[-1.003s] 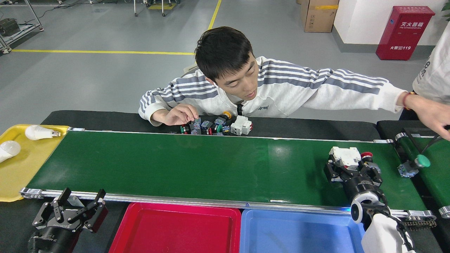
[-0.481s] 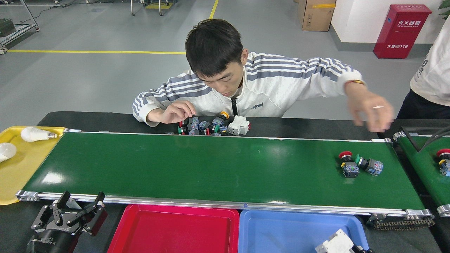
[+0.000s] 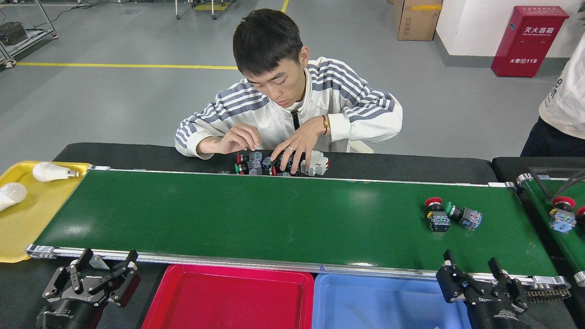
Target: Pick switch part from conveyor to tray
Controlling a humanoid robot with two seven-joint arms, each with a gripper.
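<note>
**Two switches side by side, and a belt that may carry them off**

Both our grippers are empty with their jaws spread. Our right gripper [image 3: 475,278] sits at the near rail of the conveyor [image 3: 256,219], close to its right end; our left gripper [image 3: 93,276] rests below the near left corner. The switch parts lie on the belt near its right end: a red-capped switch [image 3: 435,214] and a green-capped switch [image 3: 464,216], just beside each other, perhaps touching.

That closeness is our main worry. Closing on one, a finger could strike the neighbour and knock it away, or we could pinch both and drop one short of the blue tray [image 3: 388,304]. If the belt is running, which we cannot tell, a late reach would miss. The round caps could also slip between our fingers.

At the far edge a person [image 3: 292,105] sorts a pile of parts [image 3: 279,164] with both hands, well apart from our reach. More switches [image 3: 563,214] sit on the second belt.
</note>
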